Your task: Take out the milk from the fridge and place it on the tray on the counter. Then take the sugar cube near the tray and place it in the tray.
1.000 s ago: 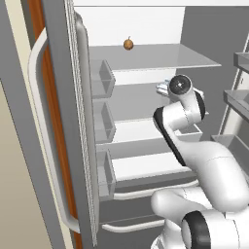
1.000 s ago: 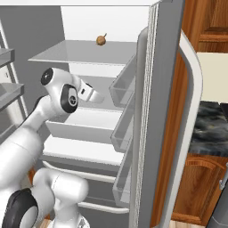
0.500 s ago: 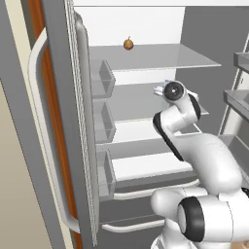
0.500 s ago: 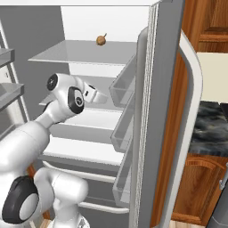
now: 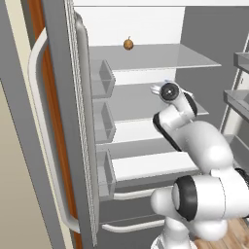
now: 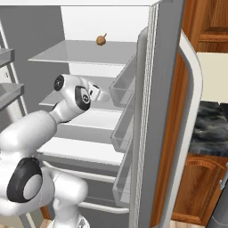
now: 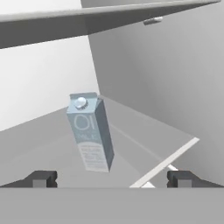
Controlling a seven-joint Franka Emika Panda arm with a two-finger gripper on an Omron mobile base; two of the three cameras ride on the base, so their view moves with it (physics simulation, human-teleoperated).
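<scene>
The milk (image 7: 90, 132), a pale blue carton with a round cap, stands on a grey fridge shelf, ahead of my gripper (image 7: 112, 179) and a little left of centre. The gripper is open and empty, its two dark fingertips (image 7: 41, 178) spread wide and well short of the carton. My arm (image 5: 170, 92) reaches onto the middle shelf of the open fridge (image 5: 146, 58); my wrist (image 6: 82, 97) hides the carton in both base views. A strip of the black marble counter (image 6: 213, 122) lies right of the fridge door. The tray and sugar cube are out of view.
A small brown round thing (image 5: 128, 44) sits on the upper shelf. The open door with grey bins (image 5: 104, 78) and a long pale handle (image 5: 41, 136) stands close at the left; the other door (image 6: 164, 111) stands at the right. The shelf above hangs low over my hand.
My arm has pushed a little further into the fridge along the middle shelf, with the wrist turning. The doors and shelves have not moved.
</scene>
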